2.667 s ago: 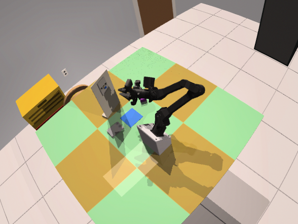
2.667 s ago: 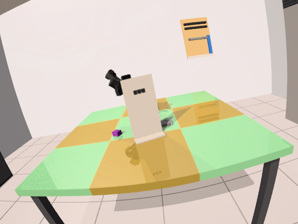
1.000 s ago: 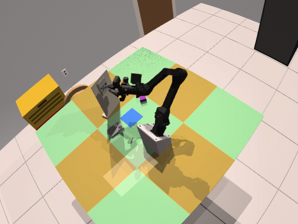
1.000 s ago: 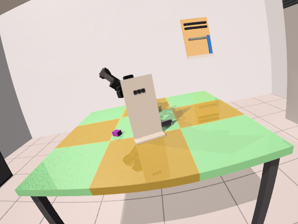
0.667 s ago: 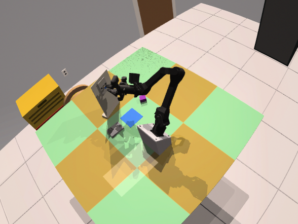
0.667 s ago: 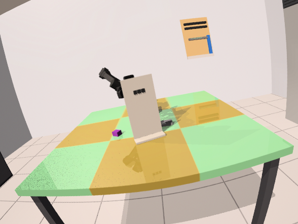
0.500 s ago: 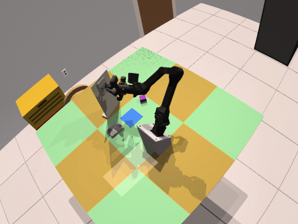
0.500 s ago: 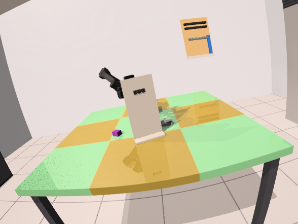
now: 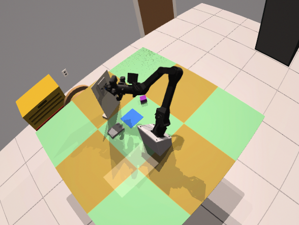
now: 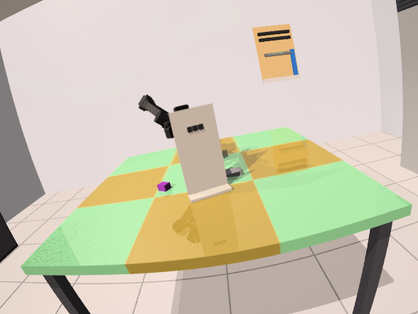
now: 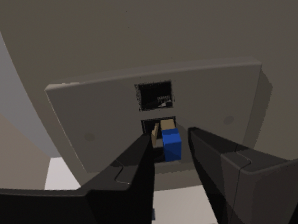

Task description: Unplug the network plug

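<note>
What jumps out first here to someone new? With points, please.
Probably the black arm (image 9: 173,89), rising from its grey base and arching over to the upright panel (image 9: 109,102) (image 10: 199,156). Then the saturated spots: a blue square (image 9: 132,118) on the green-and-orange table (image 9: 208,117) (image 10: 320,199) and a small magenta cube (image 9: 143,99) (image 10: 163,186) near it. Up close, the blue plug (image 11: 171,145) stands out against the dull faceplate (image 11: 110,110), between the tool's dark fingers.
</note>
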